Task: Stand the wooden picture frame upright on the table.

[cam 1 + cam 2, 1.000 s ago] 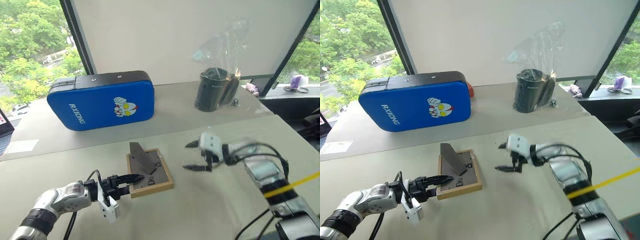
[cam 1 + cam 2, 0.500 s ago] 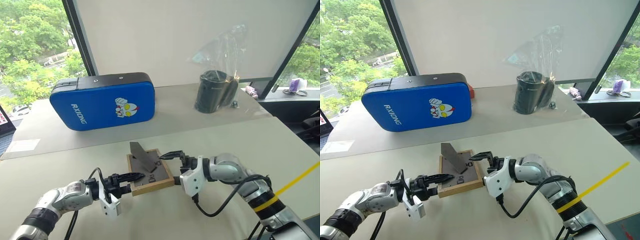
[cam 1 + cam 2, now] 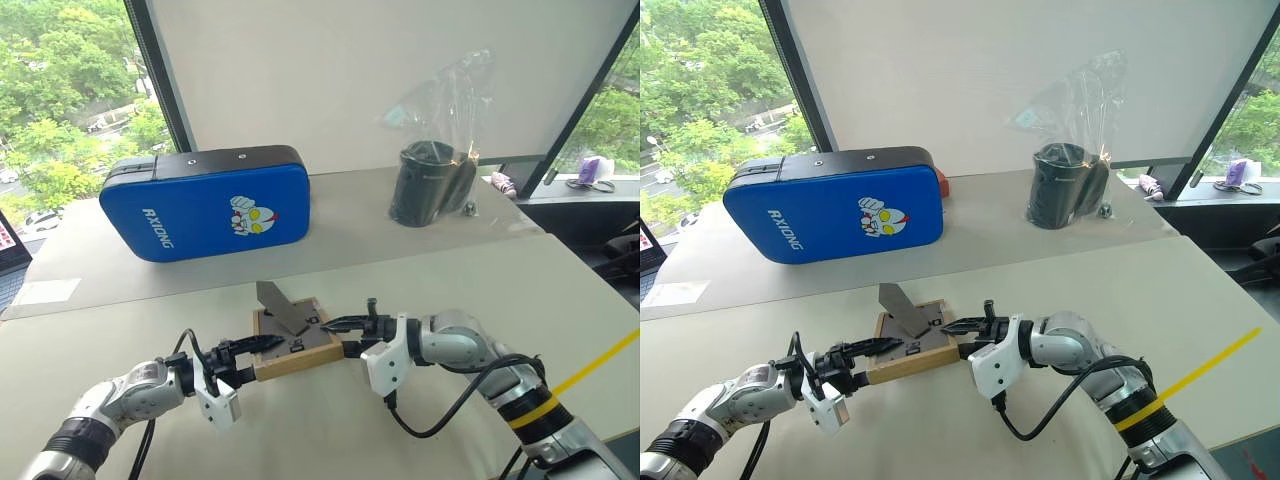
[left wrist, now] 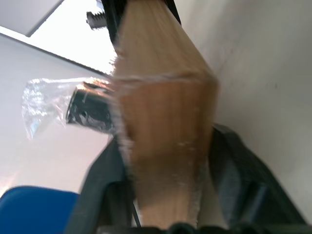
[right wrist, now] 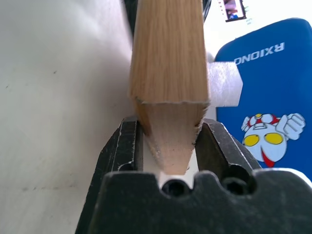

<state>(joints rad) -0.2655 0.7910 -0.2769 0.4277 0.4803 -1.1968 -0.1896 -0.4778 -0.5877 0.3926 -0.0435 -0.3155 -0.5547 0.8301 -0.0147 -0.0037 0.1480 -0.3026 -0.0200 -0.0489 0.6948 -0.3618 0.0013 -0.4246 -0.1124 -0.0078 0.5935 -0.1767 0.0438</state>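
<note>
The right gripper (image 3: 345, 335) pinches the right corner of the wooden picture frame (image 3: 295, 345). At nine o'clock from the frame, the left gripper (image 3: 250, 358) has its fingers around the left corner, maybe loosely. The frame's near edge looks lifted off the table (image 3: 450, 260). A blue case (image 3: 205, 203) stands at eleven o'clock.

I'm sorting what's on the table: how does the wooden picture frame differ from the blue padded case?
The wooden picture frame is small, light wood with a dark grey back; the blue padded case is much larger, blue with a cartoon figure. The frame is tilted, with the left gripper and right gripper at its ends; the case stands free on its long edge. Both are rectangular.
</note>
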